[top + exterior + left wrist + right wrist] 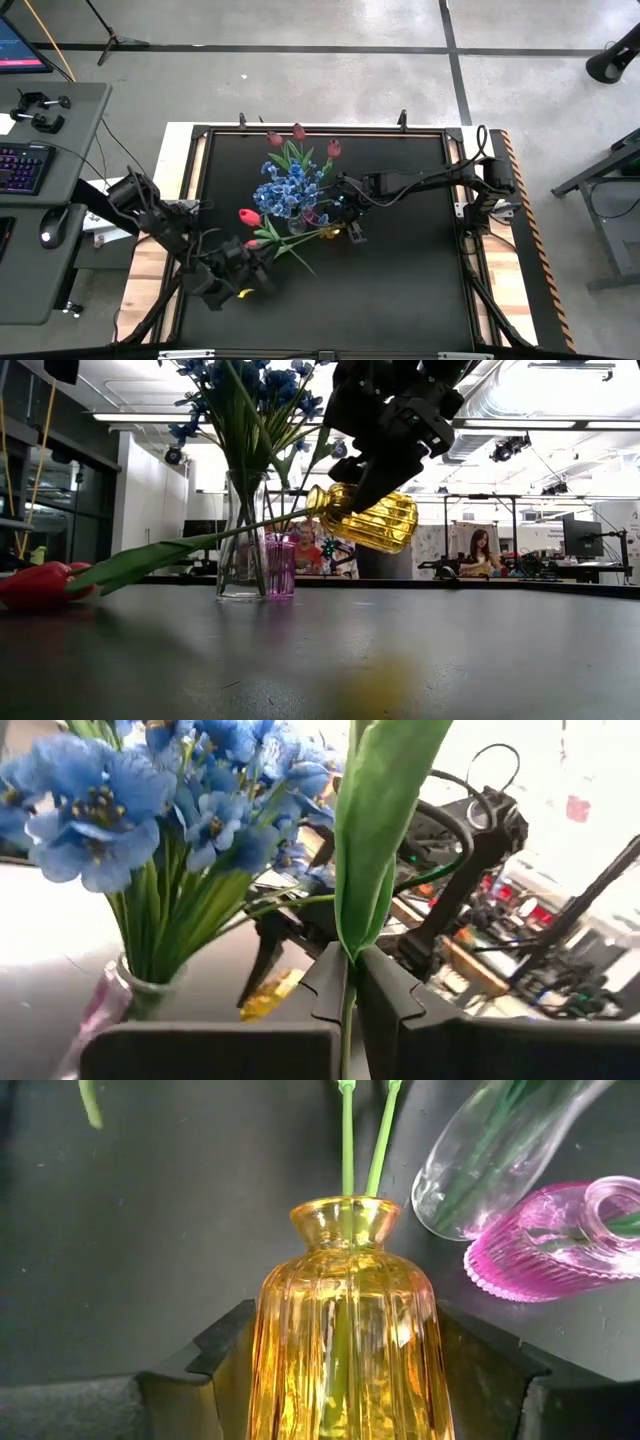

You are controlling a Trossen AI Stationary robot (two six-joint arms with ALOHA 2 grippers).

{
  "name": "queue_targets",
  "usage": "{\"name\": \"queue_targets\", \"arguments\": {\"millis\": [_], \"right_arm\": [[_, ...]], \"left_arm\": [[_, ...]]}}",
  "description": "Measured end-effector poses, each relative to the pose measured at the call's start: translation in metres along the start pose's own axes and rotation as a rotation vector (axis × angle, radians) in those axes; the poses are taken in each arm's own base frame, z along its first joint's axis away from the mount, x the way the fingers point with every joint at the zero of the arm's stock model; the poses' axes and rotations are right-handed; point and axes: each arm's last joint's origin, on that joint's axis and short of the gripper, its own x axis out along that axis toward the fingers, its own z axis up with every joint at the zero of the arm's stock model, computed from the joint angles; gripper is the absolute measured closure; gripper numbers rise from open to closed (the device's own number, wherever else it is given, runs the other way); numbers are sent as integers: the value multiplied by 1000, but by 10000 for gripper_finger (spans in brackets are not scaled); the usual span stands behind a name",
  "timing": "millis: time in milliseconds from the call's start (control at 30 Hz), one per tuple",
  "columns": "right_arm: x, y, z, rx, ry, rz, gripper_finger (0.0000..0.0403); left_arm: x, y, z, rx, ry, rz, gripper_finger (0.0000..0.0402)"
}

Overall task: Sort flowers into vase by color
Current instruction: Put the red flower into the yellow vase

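Flowers: red tulip (249, 215) stem lying between left hand (352, 982) fingers, clenched on it.
Right hand (345, 1370): grasping tilted yellow vase (345, 1340) above counter (400, 650).

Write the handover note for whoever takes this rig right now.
Right gripper: closed on the ribbed amber glass vase, held tilted above the table, two green stems in its neck.
Left gripper: shut on a green flower stem, near the table's front left.
Clear glass vase: upright at the centre, holding the blue flowers; small pink ribbed vase beside it.
Red tulip: lying on the table.
Done: blue flowers in the clear vase.
Left: finish the stems at the amber vase, set it upright, sort the remaining tulips.
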Motion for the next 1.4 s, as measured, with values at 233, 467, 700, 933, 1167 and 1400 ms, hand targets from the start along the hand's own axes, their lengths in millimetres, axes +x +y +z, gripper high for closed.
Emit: {"name": "queue_targets", "arguments": {"millis": [233,467,700,933,1167,1400], "right_arm": [[0,0,0,-41,1,0,174],[0,0,0,-41,2,1,174],[0,0,0,-40,2,1,174],[0,0,0,-19,3,0,174],[0,0,0,19,3,1,174],[0,0,-1,27,8,2,174]], "left_arm": [[-22,-1,-1,-65,40,-58,401],[-55,-3,29,23,99,-157,401],[-43,-1,127,241,-33,-386,401],[-35,22,207,475,-361,-569,401],[-25,51,252,571,-493,-663,401],[-4,84,269,459,-468,-903,401]]}}
